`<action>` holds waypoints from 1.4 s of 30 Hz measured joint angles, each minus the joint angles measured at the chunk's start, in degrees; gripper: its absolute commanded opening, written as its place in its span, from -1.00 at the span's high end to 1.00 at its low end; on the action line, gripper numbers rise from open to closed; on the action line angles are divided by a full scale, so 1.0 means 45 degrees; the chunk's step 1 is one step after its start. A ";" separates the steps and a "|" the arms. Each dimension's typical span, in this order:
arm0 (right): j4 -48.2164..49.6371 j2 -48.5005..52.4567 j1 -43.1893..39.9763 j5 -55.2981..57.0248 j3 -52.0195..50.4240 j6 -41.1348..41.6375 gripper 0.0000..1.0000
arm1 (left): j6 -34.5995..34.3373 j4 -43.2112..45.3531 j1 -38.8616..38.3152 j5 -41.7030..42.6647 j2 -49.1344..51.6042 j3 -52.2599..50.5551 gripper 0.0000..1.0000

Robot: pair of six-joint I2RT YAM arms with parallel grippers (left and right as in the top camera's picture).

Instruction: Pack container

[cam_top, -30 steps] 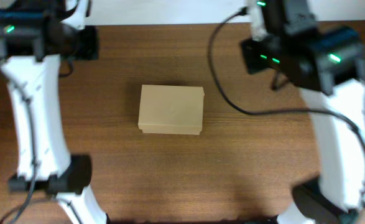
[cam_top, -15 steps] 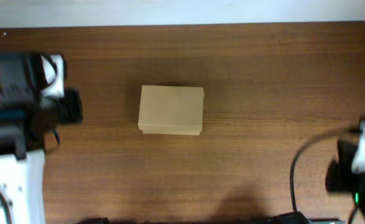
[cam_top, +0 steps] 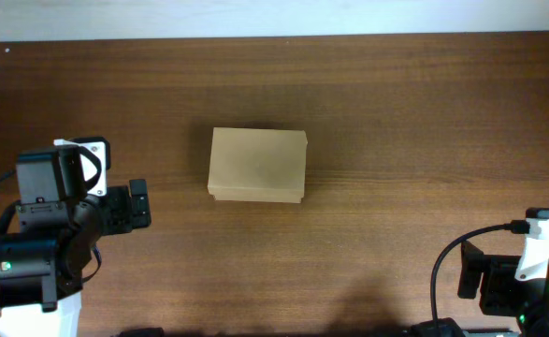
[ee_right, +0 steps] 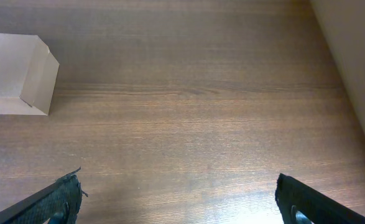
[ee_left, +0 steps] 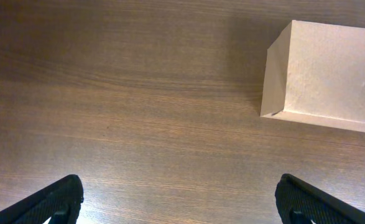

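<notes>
The container (cam_top: 257, 166), a plain tan cardboard box with its lid down, lies in the middle of the brown wooden table (cam_top: 396, 122). My left gripper (ee_left: 182, 202) is open over bare wood, with the container (ee_left: 328, 74) ahead to its right and well apart. My right gripper (ee_right: 179, 199) is also open with nothing between its fingers; the container (ee_right: 14, 73) shows at that view's far left. From overhead, the left arm (cam_top: 59, 234) sits at the near left corner and the right arm (cam_top: 527, 271) at the near right corner.
A pale strip (cam_top: 255, 19) runs along the table's far edge. A light surface (ee_right: 356, 62) borders the table at the right of the right wrist view. Black cables (cam_top: 442, 281) loop beside the right arm.
Both arms have drawn back from the far side of the table to the near corners. Both grippers have gone from shut to open. The container has not moved.
</notes>
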 measured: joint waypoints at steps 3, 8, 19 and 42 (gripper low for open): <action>0.0000 0.0000 0.0000 0.0000 0.0000 0.0005 -0.98 | 0.0000 0.0005 0.0000 0.0000 0.0029 0.0000 -0.99; 0.0000 0.0000 0.0000 0.0000 0.0000 0.0010 -0.98 | 0.0000 0.0005 0.0000 0.0000 0.0029 0.0000 -0.99; 0.0126 -0.0005 0.0000 0.0000 0.0000 0.0034 -0.98 | 0.0000 0.0005 0.0000 0.0000 0.0029 0.0000 -0.99; 1.3512 -0.7150 -0.2744 -0.2419 -1.2847 0.0039 -0.98 | 0.0000 0.0049 0.0000 0.0000 0.0039 -0.0049 -0.99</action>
